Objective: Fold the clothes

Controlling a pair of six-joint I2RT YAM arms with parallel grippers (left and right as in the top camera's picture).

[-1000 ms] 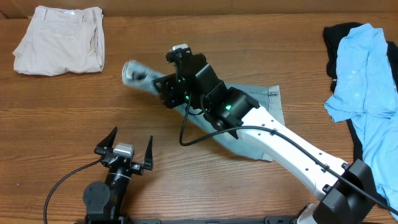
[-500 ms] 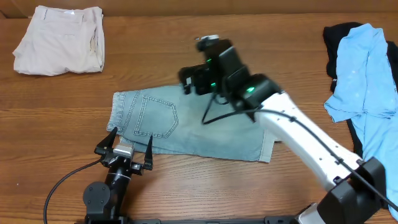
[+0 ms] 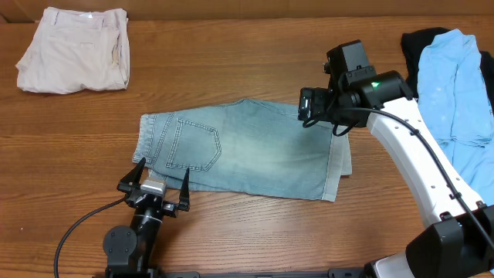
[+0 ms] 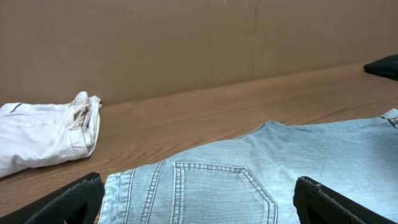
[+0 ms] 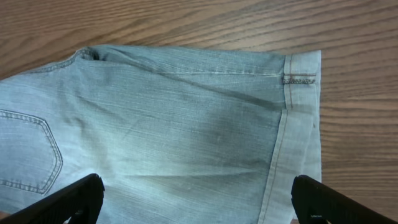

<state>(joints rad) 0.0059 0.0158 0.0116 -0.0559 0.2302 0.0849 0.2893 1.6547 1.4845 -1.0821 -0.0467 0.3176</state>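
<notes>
Overhead: faded denim shorts [image 3: 255, 154] lie flat, patch pocket [image 3: 193, 144] stitched; left hand [image 3: 161, 173], right hand [image 5: 196, 190] both splayed.

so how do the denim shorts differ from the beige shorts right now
Colour: the denim shorts are light-wash blue, while the beige shorts are pale tan.
Pose: the denim shorts lie spread out flat with a back pocket facing up; the beige shorts look folded into a compact bundle.
Place: the denim shorts sit mid-table, while the beige shorts are at the far left corner.
Both rest on the wooden table.
</notes>
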